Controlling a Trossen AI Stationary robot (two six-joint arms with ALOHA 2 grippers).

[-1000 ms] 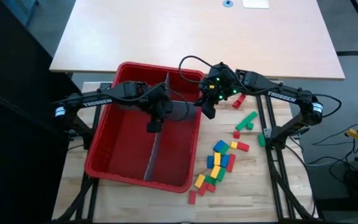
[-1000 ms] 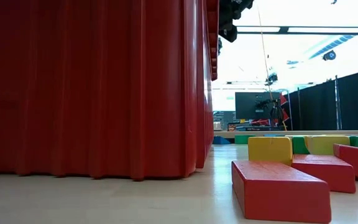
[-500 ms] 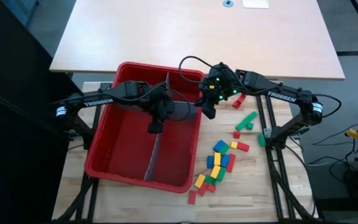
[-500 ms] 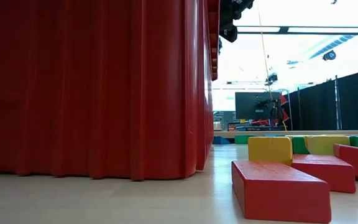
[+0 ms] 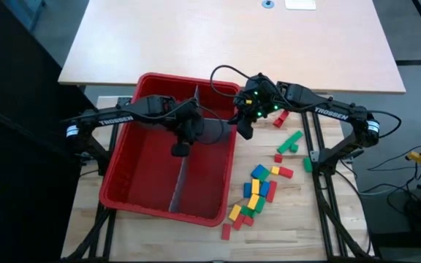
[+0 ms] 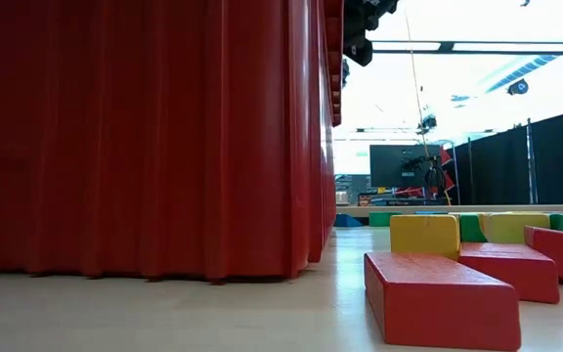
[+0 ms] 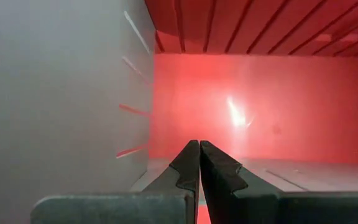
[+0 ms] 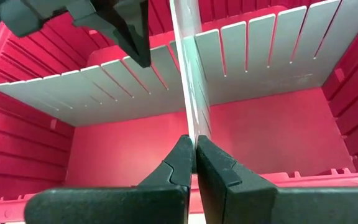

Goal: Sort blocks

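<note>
Fingers on your right gripper are closed on the edge of a grey divider, and those on your left gripper are pressed together, empty, over the red bin. Red, green, blue, yellow blocks lie scattered on the pale wooden table beside it.

Grey dividers partitioning red bin

Red bin, grey dividers, red, green, blue, yellow blocks.

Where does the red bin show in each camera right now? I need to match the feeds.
High view: red bin left of centre, under the left gripper.
Low view: its wall fills the left side.
Left wrist view: its inner wall ahead.
Right wrist view: its inside fills the frame.
Shared landmark: grey divider.
</note>
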